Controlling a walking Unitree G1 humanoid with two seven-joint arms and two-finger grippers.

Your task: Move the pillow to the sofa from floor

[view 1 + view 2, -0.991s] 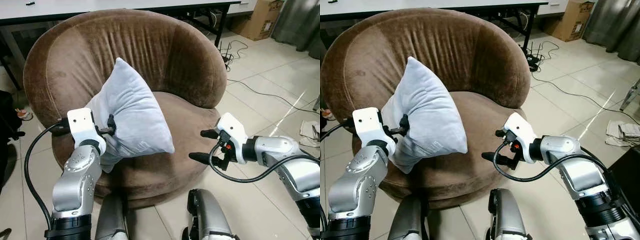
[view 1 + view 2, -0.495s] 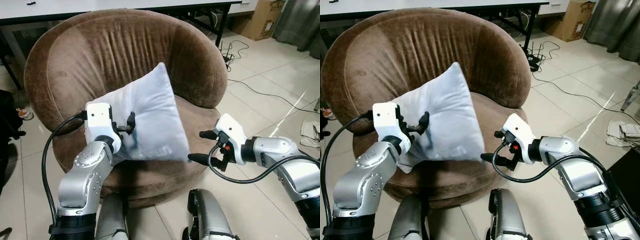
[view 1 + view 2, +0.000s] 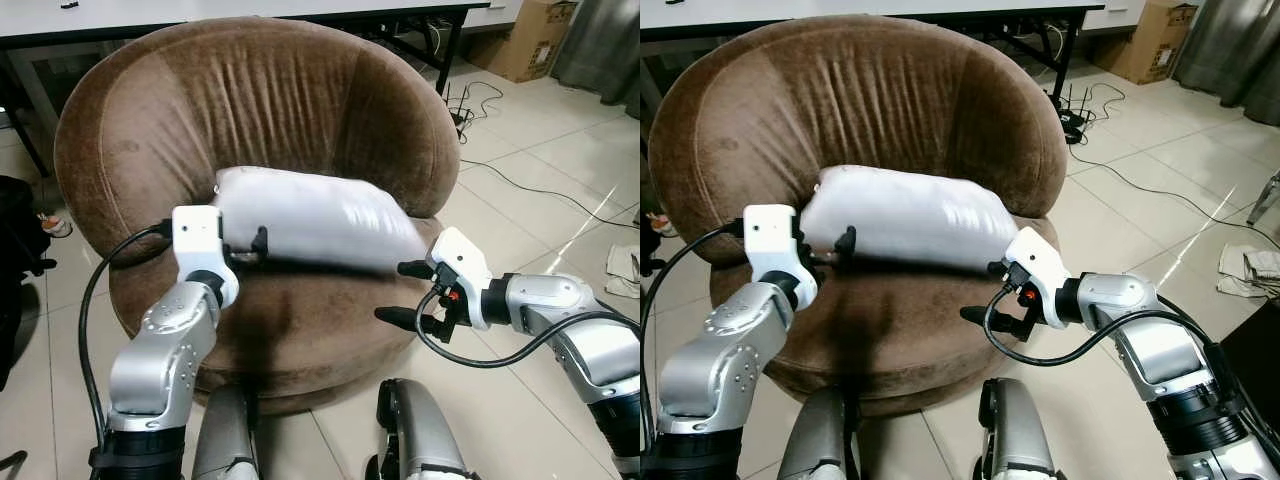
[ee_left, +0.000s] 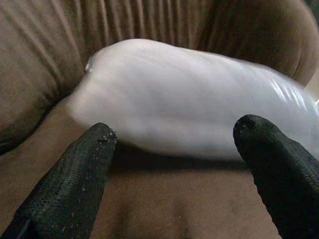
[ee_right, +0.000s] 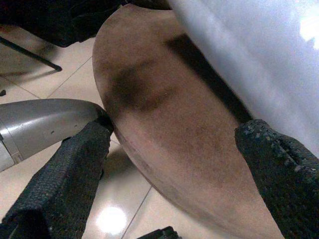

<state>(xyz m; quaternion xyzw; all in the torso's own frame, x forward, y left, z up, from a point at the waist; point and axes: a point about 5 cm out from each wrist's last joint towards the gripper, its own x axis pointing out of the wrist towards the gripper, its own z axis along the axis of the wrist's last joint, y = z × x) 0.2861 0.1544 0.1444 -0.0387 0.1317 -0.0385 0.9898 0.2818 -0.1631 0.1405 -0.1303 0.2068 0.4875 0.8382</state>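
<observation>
The pale grey pillow (image 3: 320,220) lies lengthwise across the seat of the round brown sofa (image 3: 250,90), up against its backrest, and looks blurred. My left gripper (image 3: 250,255) hovers just in front of the pillow's left end, open, with nothing between its fingers; in the left wrist view the pillow (image 4: 189,104) sits beyond the spread fingertips (image 4: 79,174). My right gripper (image 3: 392,292) is open at the seat's front right edge, just below the pillow's right end, and holds nothing.
A white table (image 3: 200,8) stands behind the sofa. A cardboard box (image 3: 525,40) and cables (image 3: 520,180) are on the tiled floor at the back right. A dark object (image 3: 15,240) sits at the left. My own legs (image 3: 420,440) are close to the sofa's front.
The pillow, held upright in my left gripper, has tipped over and dropped flat onto the seat. The left gripper has let it go. The right arm has stayed put.
</observation>
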